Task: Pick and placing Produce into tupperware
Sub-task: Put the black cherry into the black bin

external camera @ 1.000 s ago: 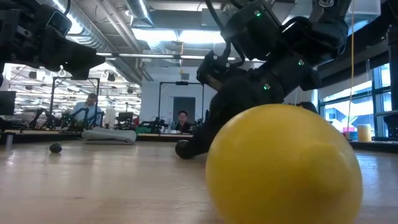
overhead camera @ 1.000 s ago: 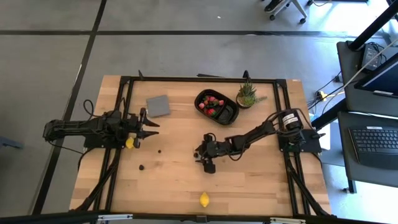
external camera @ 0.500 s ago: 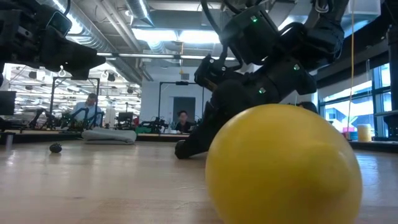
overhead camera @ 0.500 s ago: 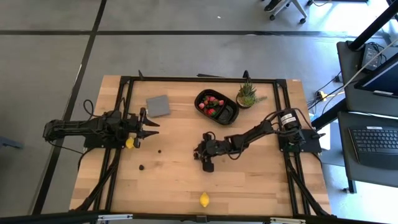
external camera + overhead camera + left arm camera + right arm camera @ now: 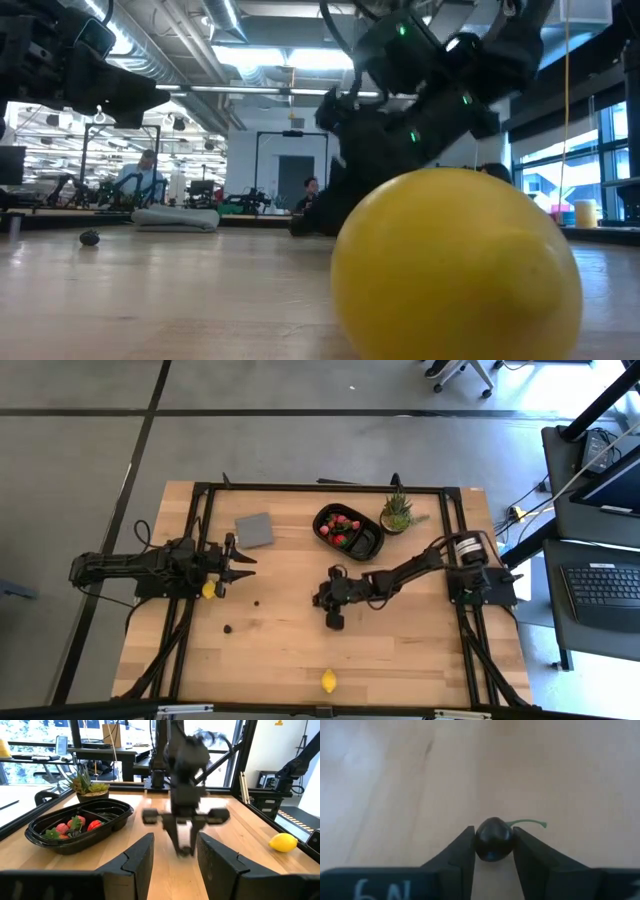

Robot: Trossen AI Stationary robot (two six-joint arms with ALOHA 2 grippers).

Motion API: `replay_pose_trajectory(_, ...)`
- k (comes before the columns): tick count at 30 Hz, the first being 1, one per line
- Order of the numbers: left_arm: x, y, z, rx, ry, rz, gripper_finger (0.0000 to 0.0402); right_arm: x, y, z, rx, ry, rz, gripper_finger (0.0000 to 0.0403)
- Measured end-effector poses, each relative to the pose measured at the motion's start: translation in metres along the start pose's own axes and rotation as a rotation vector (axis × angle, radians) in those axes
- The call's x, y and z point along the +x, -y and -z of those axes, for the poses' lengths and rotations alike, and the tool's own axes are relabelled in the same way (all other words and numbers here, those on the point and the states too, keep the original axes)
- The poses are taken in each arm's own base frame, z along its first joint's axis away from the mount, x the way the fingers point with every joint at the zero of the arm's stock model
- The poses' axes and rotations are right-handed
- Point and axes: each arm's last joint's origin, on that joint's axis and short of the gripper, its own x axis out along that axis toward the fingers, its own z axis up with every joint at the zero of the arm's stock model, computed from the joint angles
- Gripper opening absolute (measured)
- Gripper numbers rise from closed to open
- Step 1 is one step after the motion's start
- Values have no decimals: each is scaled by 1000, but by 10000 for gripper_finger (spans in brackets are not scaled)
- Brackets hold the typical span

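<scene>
My right gripper (image 5: 335, 618) is near the table's middle, shut on a dark cherry with a green stem (image 5: 493, 839). The black oval tupperware (image 5: 348, 531) stands at the far middle with red strawberries in it; it also shows in the left wrist view (image 5: 80, 827). My left gripper (image 5: 243, 567) waits open and empty at the table's left, with one yellow lemon (image 5: 208, 590) beside it. The other lemon (image 5: 328, 680) lies by the near edge and fills the low view (image 5: 455, 265). Two dark berries (image 5: 257, 601) (image 5: 228, 628) lie on the wood. My right gripper pinches the cherry's round body (image 5: 482, 842) between its two fingers, one on each side. The green stem (image 5: 527, 822) sticks out free beyond the fingers. The fingers slant down at it from the table's right side. The cherry is just above the wood.
A grey square piece (image 5: 254, 530) lies at the far left. A spiky green potted plant (image 5: 397, 512) stands right of the tupperware. Black frame rails (image 5: 200, 560) run along the table's left and right sides. People show in the room behind (image 5: 147, 170).
My right gripper has risen a little off the wood and drawn slightly toward the table's far edge, tipping as it went. My left arm has kept still.
</scene>
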Motion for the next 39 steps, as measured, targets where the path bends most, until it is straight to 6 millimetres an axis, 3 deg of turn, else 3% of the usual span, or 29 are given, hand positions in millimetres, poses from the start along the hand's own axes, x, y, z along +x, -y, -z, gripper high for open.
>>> replay_pose_trajectory(5, 0, 0, 0, 0, -1, 0, 140, -38, 31, -32, 76, -4, 70, 115)
replay_pose_trajectory(9, 0, 0, 0, 0, -1, -1, 140, -82, 61, -60, 132, 38, 189, 114)
replay_pose_trajectory(14, 0, 0, 0, 0, -1, -1, 140, -130, 102, -69, 236, 16, 353, 116)
replay_pose_trajectory(17, 0, 0, 0, 4, -1, 0, 140, -142, 126, -69, 320, 28, 406, 116)
replay_pose_trajectory(20, 0, 0, 0, 4, -2, 0, 140, -139, 146, -63, 381, -1, 381, 116)
replay_pose_trajectory(23, 0, 0, 0, 3, -1, 0, 140, -124, 160, -50, 405, -65, 379, 116)
replay_pose_trajectory(31, 0, 0, 0, 4, 2, -14, 140, -85, 181, -21, 421, -159, 405, 119)
replay_pose_trajectory(34, 0, -4, -2, -22, 31, -146, 140, -79, 184, -17, 403, -161, 407, 119)
replay_pose_trajectory(39, -4, -15, -4, -9, 58, -530, 140, -81, 187, -19, 353, -161, 408, 135)
